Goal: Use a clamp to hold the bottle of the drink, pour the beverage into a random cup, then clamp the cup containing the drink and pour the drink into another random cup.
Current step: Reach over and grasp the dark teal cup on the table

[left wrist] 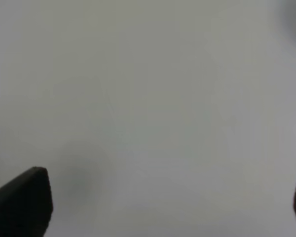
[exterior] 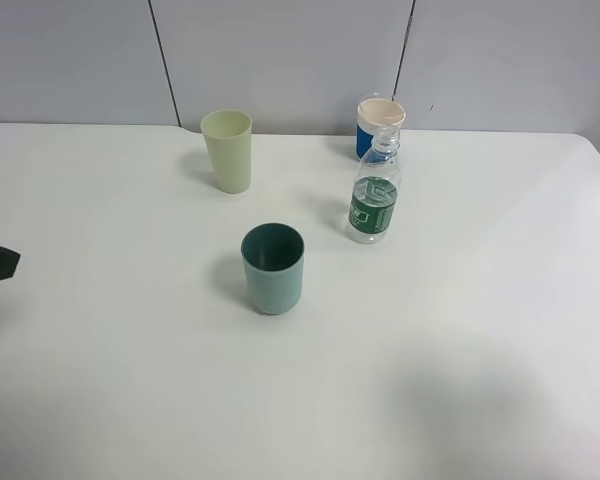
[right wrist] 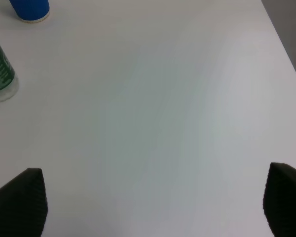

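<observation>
Standing upright, a clear green-labelled bottle (exterior: 373,196).

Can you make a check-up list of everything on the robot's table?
Surface: white table, no spills seen.
Job's things: clear plastic bottle with green label, pale green cup, teal cup and blue cup with white rim, all upright.
Clutter: nothing seen.
Grippers: left gripper open, empty; right gripper open, empty.
Cables: nothing seen.
Surroundings: grey panelled wall behind the table.
</observation>
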### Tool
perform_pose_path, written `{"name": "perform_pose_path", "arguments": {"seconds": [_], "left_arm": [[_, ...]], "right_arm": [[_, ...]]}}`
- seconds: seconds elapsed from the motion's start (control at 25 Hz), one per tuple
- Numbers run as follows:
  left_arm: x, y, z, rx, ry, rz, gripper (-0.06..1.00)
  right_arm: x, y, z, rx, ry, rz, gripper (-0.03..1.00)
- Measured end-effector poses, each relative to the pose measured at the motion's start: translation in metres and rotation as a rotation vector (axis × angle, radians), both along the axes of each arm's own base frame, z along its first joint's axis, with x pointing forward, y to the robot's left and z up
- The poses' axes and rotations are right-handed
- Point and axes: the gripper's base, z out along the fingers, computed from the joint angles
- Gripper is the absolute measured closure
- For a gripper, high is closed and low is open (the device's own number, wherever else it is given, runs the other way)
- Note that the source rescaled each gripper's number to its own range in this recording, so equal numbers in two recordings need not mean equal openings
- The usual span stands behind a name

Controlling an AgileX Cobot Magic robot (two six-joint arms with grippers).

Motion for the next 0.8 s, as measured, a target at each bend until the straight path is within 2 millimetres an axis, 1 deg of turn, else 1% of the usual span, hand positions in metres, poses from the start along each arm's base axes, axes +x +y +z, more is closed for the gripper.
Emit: {"name": "perform_pose_path", "arguments": {"seconds": [0.36, 0.52, 0.68, 0.8], "left_arm": [[0.014, -0.031, -0.022, 0.028, 0.138, -0.19, -0.03], [0.015, -0.044, -0.04, 0.031, 0.186, -0.253, -0.04], [0.011, -0.058, -0.062, 0.016, 0.166, -0.317, -0.04], [0.009, -0.067, -0.073, -0.004, 0.096, -0.353, -0.04]], "right_arm": [[0.0, 0.0, 0.0, 0.0, 0.0, 0.0, 0.27], [0.0, 0.0, 0.0, 0.0, 0.0, 0.0, 0.27], [0.0, 0.0, 0.0, 0.0, 0.0, 0.0, 0.27], [0.0, 0.0, 0.0, 0.0, 0.0, 0.0, 0.27]]}}
